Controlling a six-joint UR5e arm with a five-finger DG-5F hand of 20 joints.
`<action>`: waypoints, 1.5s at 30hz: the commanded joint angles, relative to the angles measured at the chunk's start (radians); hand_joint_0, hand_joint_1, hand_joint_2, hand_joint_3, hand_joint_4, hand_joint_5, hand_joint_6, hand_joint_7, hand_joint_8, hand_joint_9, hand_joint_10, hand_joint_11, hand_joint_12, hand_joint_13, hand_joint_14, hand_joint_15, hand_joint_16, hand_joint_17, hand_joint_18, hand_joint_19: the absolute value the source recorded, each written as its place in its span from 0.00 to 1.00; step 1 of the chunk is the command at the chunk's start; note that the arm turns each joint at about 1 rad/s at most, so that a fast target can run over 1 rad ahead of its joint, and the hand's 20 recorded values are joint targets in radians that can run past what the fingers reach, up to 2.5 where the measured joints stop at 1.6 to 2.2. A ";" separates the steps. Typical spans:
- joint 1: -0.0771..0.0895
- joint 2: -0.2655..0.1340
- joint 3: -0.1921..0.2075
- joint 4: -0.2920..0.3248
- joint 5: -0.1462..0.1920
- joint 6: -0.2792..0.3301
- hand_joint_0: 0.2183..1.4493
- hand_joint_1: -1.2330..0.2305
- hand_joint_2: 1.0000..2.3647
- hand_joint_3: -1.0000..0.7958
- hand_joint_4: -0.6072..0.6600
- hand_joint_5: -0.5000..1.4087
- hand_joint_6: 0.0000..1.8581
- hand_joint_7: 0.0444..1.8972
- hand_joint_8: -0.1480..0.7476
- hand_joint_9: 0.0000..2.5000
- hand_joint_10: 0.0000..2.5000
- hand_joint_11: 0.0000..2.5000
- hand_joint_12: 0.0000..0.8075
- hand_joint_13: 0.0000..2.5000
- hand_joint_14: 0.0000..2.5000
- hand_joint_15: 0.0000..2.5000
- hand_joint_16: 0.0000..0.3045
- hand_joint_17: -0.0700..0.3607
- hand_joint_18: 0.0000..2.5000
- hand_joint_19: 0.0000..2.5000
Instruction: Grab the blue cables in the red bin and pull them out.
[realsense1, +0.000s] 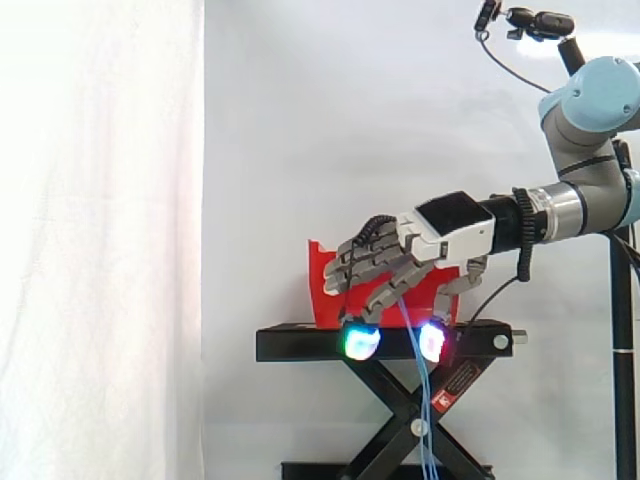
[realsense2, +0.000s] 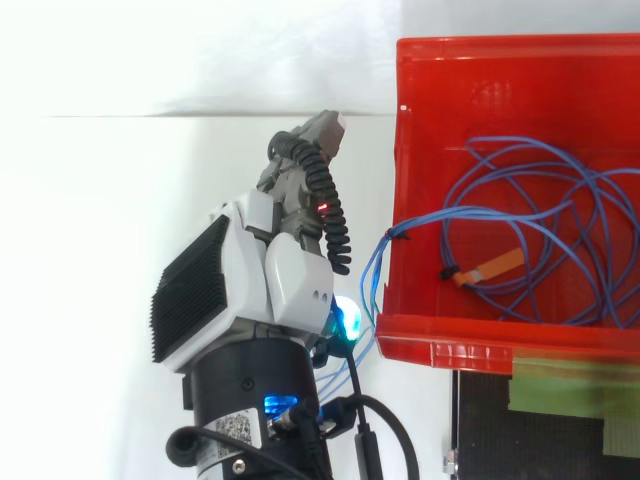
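Note:
The red bin (realsense2: 440, 350) holds a loose coil of blue cables (realsense2: 520, 215) with an orange tag (realsense2: 495, 266). Several strands cross the bin's left wall and drop outside it. My hand (realsense2: 270, 270) sits just left of the bin in the top view and in front of the bin (realsense1: 322, 290) in the side view. Its fingers curl downward with the thumb opposite, open beside the blue cables (realsense1: 425, 400), which hang past the stand. The fingertips (realsense1: 360, 342) glow cyan and blue at the stand's top edge.
The bin rests on a black scissor stand (realsense1: 300, 345) before a white curtain (realsense1: 100, 240). Green tape (realsense2: 570, 385) lies on the stand's top beside the bin's near wall. Open space lies left of the stand.

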 joint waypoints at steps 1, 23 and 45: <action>-0.004 0.000 0.001 0.011 -0.007 -0.015 0.46 0.10 0.00 0.00 0.42 0.59 0.05 0.37 0.37 0.14 0.00 0.02 0.41 0.13 0.00 0.06 0.16 0.41 0.10 0.09; -0.024 0.000 0.017 -0.010 -0.030 -0.068 0.47 0.10 0.00 0.00 0.40 0.66 0.05 0.39 0.38 0.17 0.00 0.04 0.41 0.14 0.00 0.07 0.15 0.41 0.12 0.10; -0.032 0.000 0.021 -0.016 -0.035 -0.106 0.47 0.10 0.00 0.00 0.41 0.68 0.01 0.41 0.38 0.18 0.00 0.04 0.41 0.15 0.00 0.07 0.15 0.40 0.13 0.10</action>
